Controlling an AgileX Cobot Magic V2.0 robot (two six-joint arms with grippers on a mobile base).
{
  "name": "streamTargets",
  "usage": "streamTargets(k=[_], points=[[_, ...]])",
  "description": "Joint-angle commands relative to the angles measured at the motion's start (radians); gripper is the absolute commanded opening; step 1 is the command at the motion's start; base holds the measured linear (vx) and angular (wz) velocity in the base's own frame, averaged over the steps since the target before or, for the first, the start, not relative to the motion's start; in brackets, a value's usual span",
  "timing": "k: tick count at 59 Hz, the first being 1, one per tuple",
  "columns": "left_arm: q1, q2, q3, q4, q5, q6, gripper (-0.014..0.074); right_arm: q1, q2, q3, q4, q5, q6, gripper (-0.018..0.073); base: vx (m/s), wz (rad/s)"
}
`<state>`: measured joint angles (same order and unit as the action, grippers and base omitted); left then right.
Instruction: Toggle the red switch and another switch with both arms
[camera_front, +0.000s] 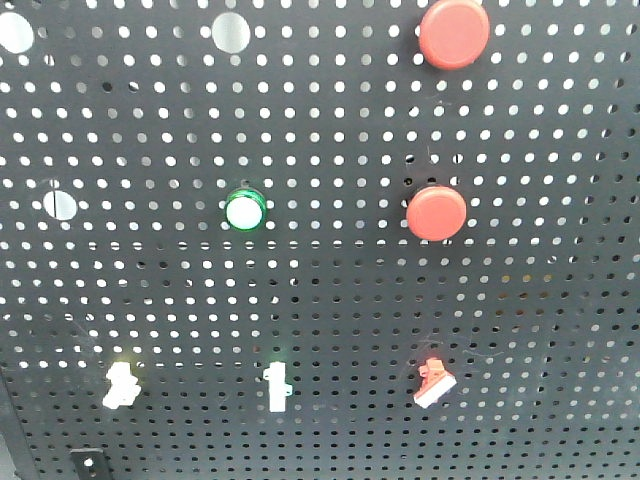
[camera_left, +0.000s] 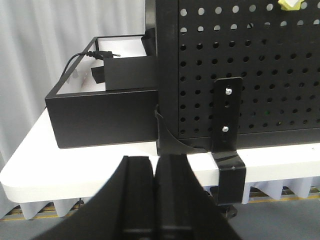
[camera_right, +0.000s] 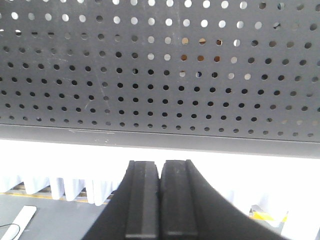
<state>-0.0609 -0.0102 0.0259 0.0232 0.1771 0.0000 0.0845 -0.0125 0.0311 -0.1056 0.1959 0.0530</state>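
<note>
Red switch (camera_front: 434, 383) sits low right on the pegboard (camera_front: 330, 300), yellow switch (camera_front: 119, 385) low left; left gripper (camera_left: 155, 200) and right gripper (camera_right: 160, 200) are closed, empty, below the board

Both tools, left tool (camera_left: 155, 200) and right tool (camera_right: 160, 200), have their jaws pressed together, gripping nothing.
</note>
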Motion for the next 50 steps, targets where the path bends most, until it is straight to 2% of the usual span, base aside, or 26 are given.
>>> streamTargets(k=[1,50], points=[[0.002,-0.009,0.014,0.0,-0.077,-0.008,0.0003,-0.007,-0.007,0.005,-0.001,-0.081,-0.008,-0.0006,0.0,0.0],[0.002,-0.009,0.014,0.0,-0.077,-0.008,0.0003,-0.007,-0.007,0.005,-0.001,-0.081,-0.008,-0.0006,0.0,0.0]])
